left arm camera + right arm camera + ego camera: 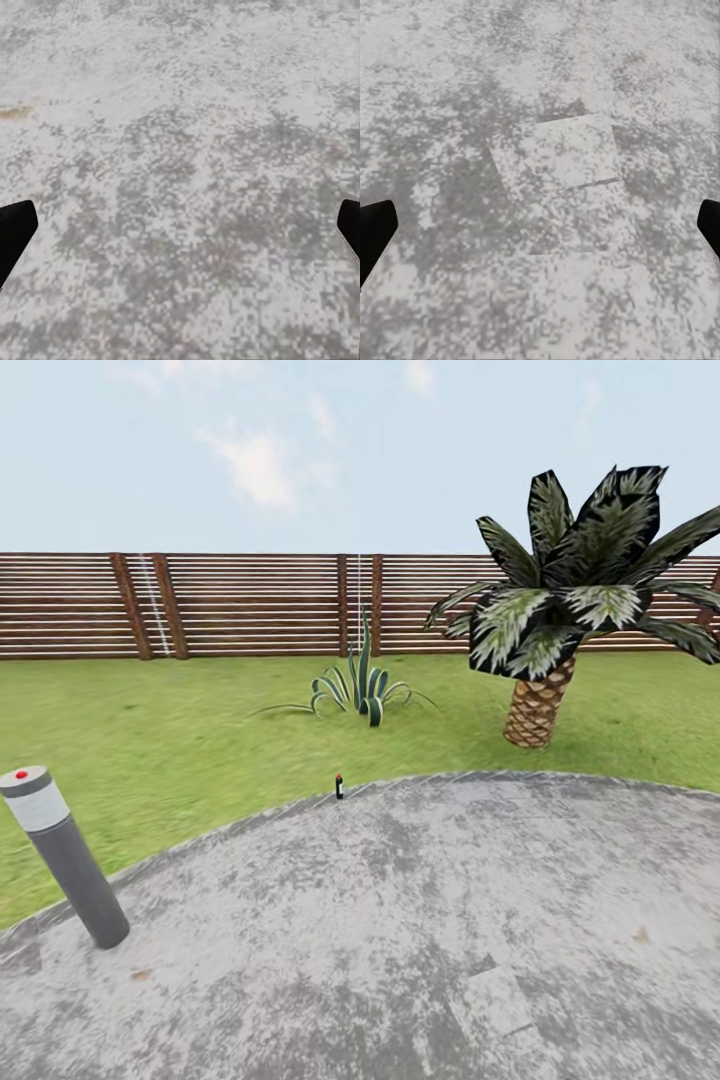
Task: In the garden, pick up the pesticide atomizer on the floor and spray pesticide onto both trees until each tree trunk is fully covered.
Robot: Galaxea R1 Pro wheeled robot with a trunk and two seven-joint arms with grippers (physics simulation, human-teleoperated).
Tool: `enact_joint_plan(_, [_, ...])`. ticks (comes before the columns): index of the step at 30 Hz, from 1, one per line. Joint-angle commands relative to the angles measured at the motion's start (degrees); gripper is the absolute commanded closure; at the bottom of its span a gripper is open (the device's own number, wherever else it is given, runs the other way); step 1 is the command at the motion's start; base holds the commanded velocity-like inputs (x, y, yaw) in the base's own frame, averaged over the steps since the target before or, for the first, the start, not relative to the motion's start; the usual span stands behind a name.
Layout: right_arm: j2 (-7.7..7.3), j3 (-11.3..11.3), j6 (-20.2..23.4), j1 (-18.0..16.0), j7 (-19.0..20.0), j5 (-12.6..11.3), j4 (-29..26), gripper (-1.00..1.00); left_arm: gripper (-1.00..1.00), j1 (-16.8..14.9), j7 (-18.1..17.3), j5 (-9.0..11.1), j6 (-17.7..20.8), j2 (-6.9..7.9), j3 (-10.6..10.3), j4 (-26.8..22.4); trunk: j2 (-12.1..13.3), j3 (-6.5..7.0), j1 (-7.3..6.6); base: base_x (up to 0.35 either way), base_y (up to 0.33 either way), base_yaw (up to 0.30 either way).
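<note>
At the paving's edge the atomizer (339, 786) stands upright: tiny, light, easily toppled, best pinched mid-body. Both grippers (180, 225) (540, 225) are held wide, empty.

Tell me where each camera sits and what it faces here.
Head view: on the robot's head, facing the pesticide atomizer at the paving's edge, lawn, fence.
Left wrist view: near the left gripper, facing paving; fingertips show.
Right wrist view: near the right gripper, facing paving; fingertips show.
Shared: both wrist views show mottled grey paving.
</note>
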Motion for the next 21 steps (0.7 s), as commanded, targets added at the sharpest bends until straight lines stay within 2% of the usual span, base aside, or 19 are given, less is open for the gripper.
enact_joint_plan(1, [0.00,0.00,0.00,0.00,0.00,0.00,0.00,-1.00,-1.00,-0.01,0.00,0.00,0.00,0.00,0.00,0.01,0.00,0.00,0.00,0.340,0.000,0.000])
enact_joint_plan(21, [0.00,0.01,-0.02,0.00,0.00,0.00,0.00,-1.00,-1.00,0.02,0.03,0.00,0.08,0.00,0.04,0.03,0.00,0.00,0.00,0.339,0.000,0.000])
